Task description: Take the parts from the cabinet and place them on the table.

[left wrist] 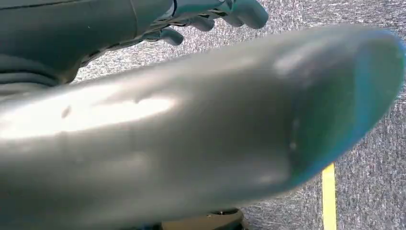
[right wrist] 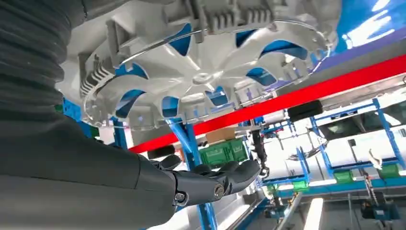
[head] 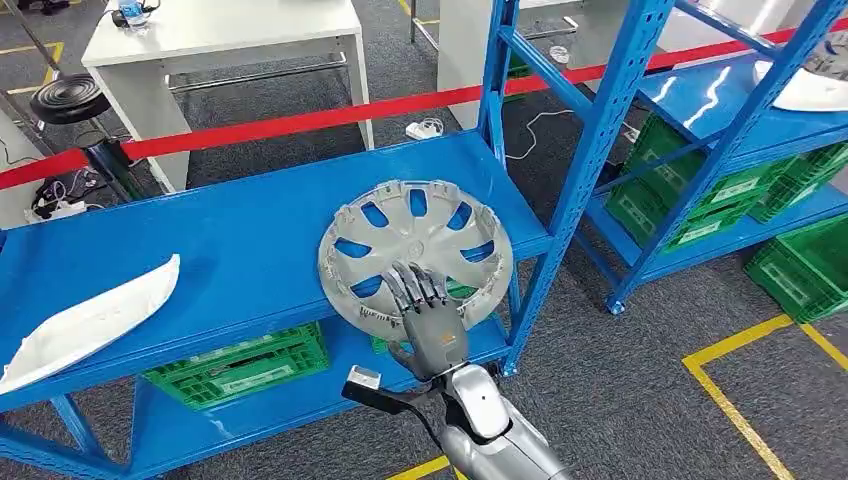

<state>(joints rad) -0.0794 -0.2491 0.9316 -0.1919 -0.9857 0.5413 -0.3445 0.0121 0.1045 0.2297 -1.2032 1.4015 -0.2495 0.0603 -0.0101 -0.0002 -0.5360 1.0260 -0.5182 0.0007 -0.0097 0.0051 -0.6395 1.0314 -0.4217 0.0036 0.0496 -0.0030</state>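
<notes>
Hubcap sits on the blue shelf, front edge overhanging. Right hand hovers over its near rim, fingers spread, thumb underneath, no grip yet. Left hand: idle, empty. Risk: a shallow one-sided pinch lets it tip and slide off the edge.

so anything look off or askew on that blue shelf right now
The grey hubcap sits askew: its near edge overhangs the front lip of the blue shelf, and the right hand hovers over that edge. The white part lies flat near the shelf's left end.
</notes>
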